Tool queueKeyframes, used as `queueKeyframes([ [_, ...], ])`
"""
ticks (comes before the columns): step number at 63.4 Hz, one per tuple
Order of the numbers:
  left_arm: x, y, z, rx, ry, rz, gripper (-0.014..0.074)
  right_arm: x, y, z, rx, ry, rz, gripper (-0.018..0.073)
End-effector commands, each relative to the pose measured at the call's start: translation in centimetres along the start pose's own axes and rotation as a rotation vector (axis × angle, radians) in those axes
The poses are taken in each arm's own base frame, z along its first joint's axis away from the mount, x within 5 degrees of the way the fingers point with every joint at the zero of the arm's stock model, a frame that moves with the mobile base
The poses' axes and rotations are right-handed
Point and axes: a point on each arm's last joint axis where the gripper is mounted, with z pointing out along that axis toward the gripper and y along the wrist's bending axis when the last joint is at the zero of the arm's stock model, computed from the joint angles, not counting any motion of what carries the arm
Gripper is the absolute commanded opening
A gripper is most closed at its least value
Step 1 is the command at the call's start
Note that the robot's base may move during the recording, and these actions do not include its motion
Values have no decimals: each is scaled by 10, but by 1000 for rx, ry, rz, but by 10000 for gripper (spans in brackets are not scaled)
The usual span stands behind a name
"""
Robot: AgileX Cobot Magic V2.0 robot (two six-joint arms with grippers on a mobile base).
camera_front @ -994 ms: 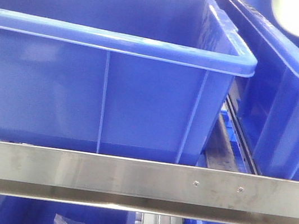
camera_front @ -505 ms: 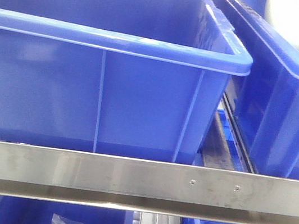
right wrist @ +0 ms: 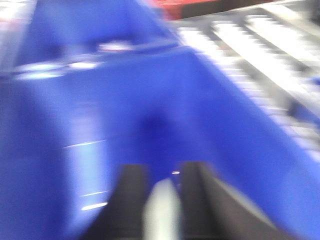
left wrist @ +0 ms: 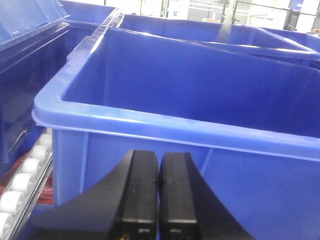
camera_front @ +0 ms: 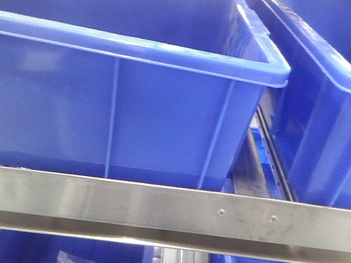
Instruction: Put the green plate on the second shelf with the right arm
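Now, step: carrying over blue bin [right wrist: 125, 100].
Right gripper [right wrist: 160, 200]: clamped on green plate [right wrist: 161, 210] edge.
Left gripper [left wrist: 159, 190]: closed, empty.
Next: reach second shelf, level plate.

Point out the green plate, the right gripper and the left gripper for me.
green plate [right wrist: 161, 210]: right wrist view, pale edge showing between the fingers.
right gripper [right wrist: 162, 175]: right wrist view, midway between fingertips.
left gripper [left wrist: 158, 161]: left wrist view, where the closed fingertips meet.

The front camera faced the blue bins [camera_front: 121, 96] closely, level with a steel rail [camera_front: 149, 211]. Both wrist cameras looked forward past their pincers into bins.
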Motion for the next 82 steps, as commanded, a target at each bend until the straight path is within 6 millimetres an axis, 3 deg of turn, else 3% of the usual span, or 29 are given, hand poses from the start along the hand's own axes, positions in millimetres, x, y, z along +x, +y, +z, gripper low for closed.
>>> queueKeyframes([
  [1,5,1,0,11,-62,-12,130,-26,9,-21,-114,-79,-55,76],
  [3,5,1,0,11,-62,-12,130,-27,11,-26,-142,-83,-68,39],
  [26,5,1,0,11,-62,-12,130,-57,9,-89,-239,-244,-44,56],
  [56,5,1,0,11,-62,-12,130,-54,9,-88,-245,-232,-47,56],
  [68,5,1,0,11,-62,-12,130,-20,7,-128,-401,-195,-119,56],
  [82,5,1,0,11,-62,-12,130,34,-13,-178,-447,-234,-84,56],
])
